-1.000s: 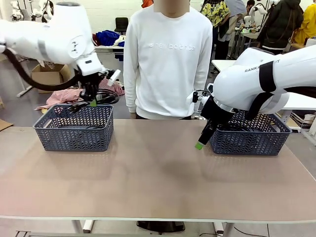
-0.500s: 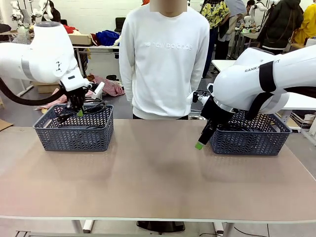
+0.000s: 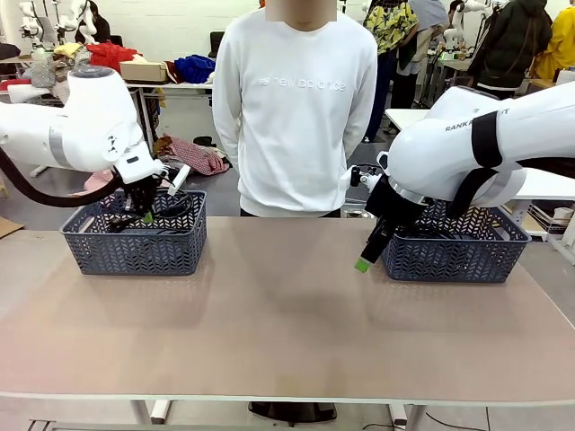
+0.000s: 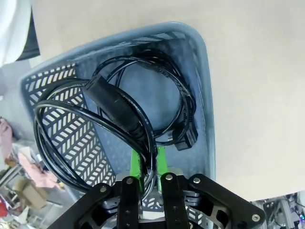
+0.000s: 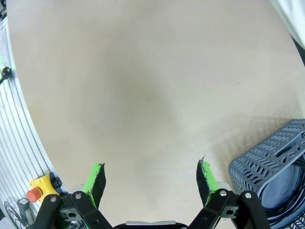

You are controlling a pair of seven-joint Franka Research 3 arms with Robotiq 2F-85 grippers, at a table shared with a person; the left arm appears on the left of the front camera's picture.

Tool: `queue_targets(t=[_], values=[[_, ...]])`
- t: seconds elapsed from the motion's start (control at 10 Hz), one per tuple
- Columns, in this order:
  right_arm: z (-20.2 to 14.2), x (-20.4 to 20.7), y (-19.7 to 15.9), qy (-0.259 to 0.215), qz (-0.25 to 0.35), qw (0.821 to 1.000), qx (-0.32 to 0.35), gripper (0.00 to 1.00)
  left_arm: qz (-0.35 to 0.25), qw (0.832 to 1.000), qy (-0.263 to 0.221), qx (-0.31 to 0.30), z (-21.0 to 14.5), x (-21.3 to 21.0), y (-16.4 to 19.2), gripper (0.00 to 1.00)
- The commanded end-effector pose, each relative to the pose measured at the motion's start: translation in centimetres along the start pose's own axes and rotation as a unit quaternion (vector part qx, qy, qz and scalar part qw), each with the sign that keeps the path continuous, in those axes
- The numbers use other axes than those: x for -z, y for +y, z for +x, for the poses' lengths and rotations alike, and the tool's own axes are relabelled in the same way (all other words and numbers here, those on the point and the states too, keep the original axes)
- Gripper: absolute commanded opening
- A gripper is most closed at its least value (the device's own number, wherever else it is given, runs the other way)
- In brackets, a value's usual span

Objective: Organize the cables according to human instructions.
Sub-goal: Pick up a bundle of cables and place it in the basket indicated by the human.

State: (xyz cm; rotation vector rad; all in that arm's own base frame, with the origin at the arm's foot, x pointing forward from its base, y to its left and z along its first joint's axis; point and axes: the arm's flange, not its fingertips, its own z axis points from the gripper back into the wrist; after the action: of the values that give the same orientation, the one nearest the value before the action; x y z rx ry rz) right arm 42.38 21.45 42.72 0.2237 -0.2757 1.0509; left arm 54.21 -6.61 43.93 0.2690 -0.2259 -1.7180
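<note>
Black cable (image 4: 119,124) coiled flat, left tool (image 4: 147,164) pinching it

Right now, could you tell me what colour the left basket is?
Blue-grey basket, clearest in the left wrist view.

The right claw (image 5: 150,180) hangs wide apart over bare table (image 5: 143,86) beside a basket (image 5: 271,157).

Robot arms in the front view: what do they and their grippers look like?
Both arms are glossy white with rounded joints. The left arm trails a thick black hose; the right arm has a black band and grey lettering. The left gripper and right gripper are black, with green pads.
</note>
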Motion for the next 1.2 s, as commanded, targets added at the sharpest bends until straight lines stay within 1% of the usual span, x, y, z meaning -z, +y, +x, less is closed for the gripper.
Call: queue_targets(t=[0.0, 0.2, 0.4, 0.7, 0.8, 1.1], values=[[0.0, -0.1, 0.0, 0.0, -0.002, 1.0, -0.001, 1.0, 0.003, 1.0, -0.006, 0.004, -1.0, 0.3, 0.0, 0.25], [0.0, -0.1, 0.0, 0.0, -0.002, 1.0, -0.001, 1.0, 0.006, 1.0, -0.004, 0.004, -1.2, 0.7, 0.1, 0.44], [0.0, -0.1, 0.0, 0.0, -0.002, 1.0, -0.001, 1.0, 0.002, 1.0, -0.004, -0.002, -1.5, 0.3, 0.3, 0.63], [0.0, -0.1, 0.0, 0.0, -0.002, 1.0, -0.001, 1.0, -0.015, 1.0, -0.02, -0.005, -1.5, -0.4, 0.7, 0.92], [0.0, -0.1, 0.0, 0.0, -0.002, 1.0, -0.001, 1.0, -0.017, 0.999, -0.026, -0.008, -1.6, -0.5, 0.9, 1.0], [0.0, -0.1, 0.0, 0.0, -0.002, 1.0, -0.001, 1.0, -0.022, 0.999, -0.042, -0.013, -1.7, -0.5, 1.6, 1.0]])
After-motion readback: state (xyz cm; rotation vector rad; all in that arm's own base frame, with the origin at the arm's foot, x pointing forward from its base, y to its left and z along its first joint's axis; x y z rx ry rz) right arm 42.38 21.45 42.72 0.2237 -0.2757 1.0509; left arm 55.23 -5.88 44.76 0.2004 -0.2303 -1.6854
